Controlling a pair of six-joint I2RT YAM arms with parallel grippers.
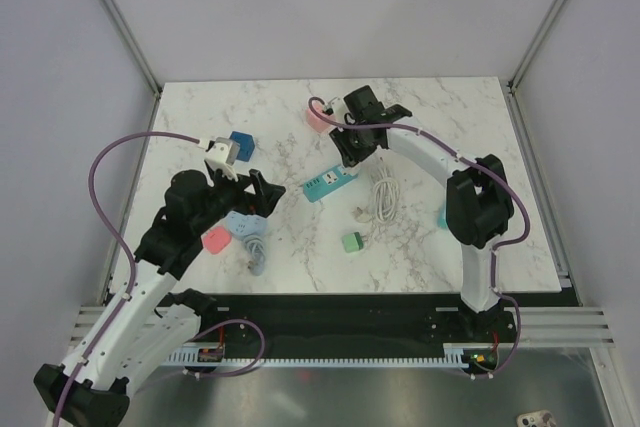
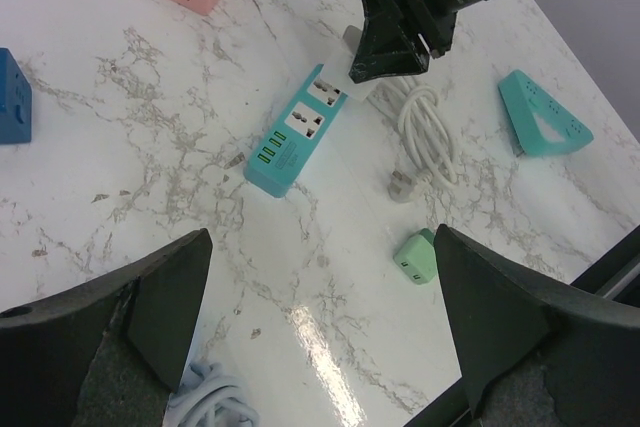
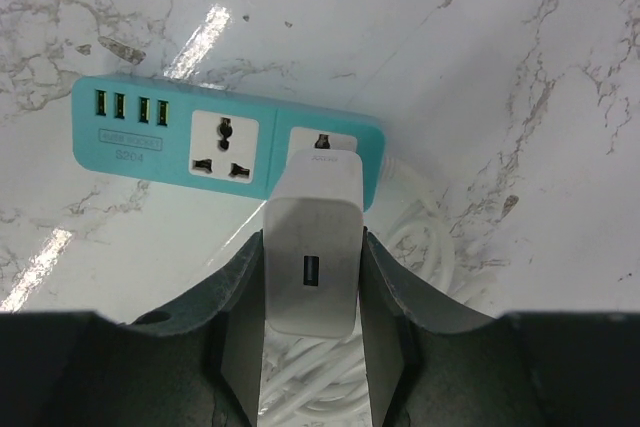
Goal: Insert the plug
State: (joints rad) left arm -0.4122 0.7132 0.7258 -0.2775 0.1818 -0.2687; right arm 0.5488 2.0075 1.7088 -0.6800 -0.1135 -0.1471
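A: Right gripper (image 3: 312, 237), what's its state?
B: Clamped on a white USB charger (image 3: 312, 292). One finger (image 3: 235, 307) presses flat against each side, and the USB port faces the wrist camera.

A: Where's the charger sitting?
B: Its front end is over the end socket of the teal power strip (image 3: 170, 132), the socket nearest the cord exit, and it covers most of it. The prongs are hidden, so whether they are seated cannot be told.

A: And the strip itself?
B: It lies flat on the marble table (image 1: 450, 117). The second universal socket is bare, and there are four USB ports at the end away from the cord. A white cable coil (image 1: 383, 197) lies just beside it, with a loose plug (image 2: 400, 185) on the marble next to the coil.

A: Left gripper (image 2: 320, 247)?
B: Jaws spread wide and gripping nothing. It hovers over the table, well apart from the strip.

A: Other items?
B: A pink cube adapter (image 1: 318, 119) is near the right gripper, on its far side. A blue cube adapter (image 1: 241, 144) is at the left. A green adapter (image 1: 352, 242) is on the near side of the coil. A teal triangular strip (image 2: 545, 117) sits at the right. A small pink adapter (image 1: 216, 240) and a grey cable (image 1: 256, 252) lie by the left gripper.
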